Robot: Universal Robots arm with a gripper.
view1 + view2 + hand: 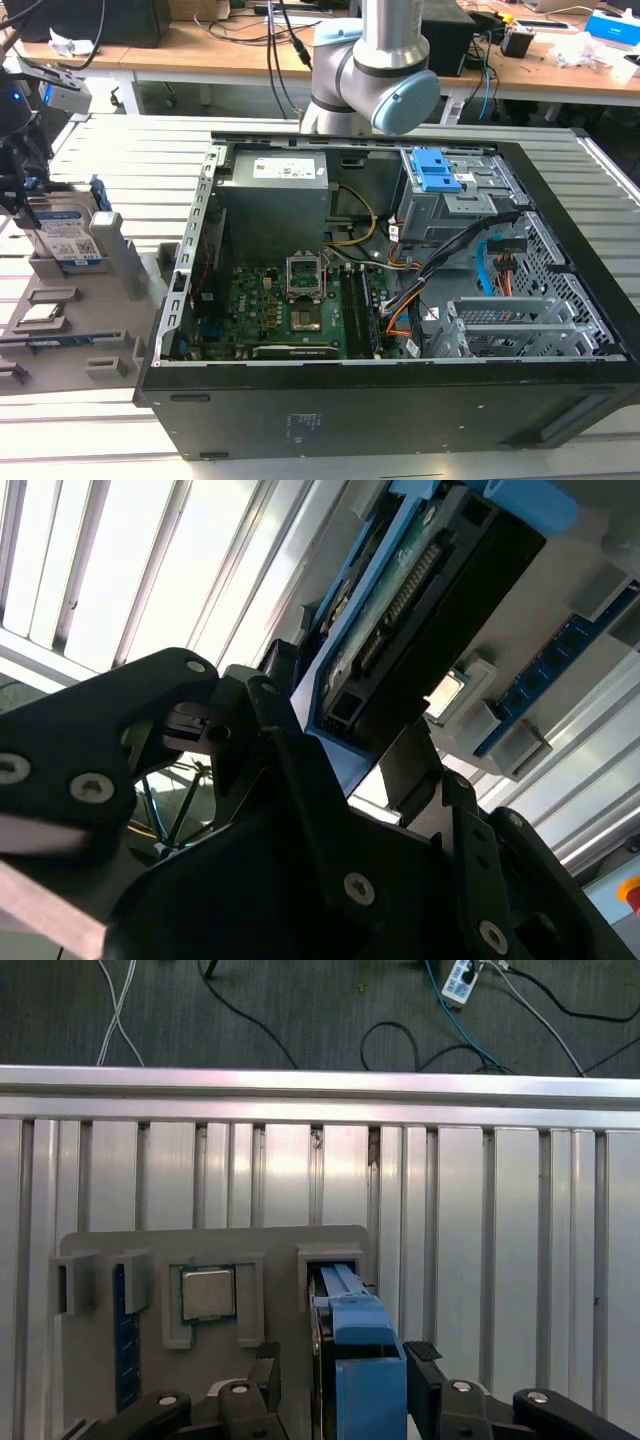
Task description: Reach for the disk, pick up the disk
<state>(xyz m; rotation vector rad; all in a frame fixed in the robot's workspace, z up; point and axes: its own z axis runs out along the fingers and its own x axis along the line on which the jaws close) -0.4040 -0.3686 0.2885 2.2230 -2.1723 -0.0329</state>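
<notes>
Disk (358, 1335): stands on edge in the end slot of the grey holder tray (100, 1380), next to the slot holding the processor chip (208, 1293), upper edge toward the tool. Gripper (342, 1358): directly over that slot, jaws spread astride the disk's flat faces, with a gap on the chip side. Far-side contact and the disk's lower part are hidden.

The black gripper (340, 755) looms in the foreground, its fingers (272, 705) spread to either side of the near end of the disk (470, 580) (dark face, a row of connector pins, blue frame along its edge). Whether they touch it cannot be told. Beyond it, a grey holder (490, 725) rests on the ribbed metal surface (130, 570).
</notes>
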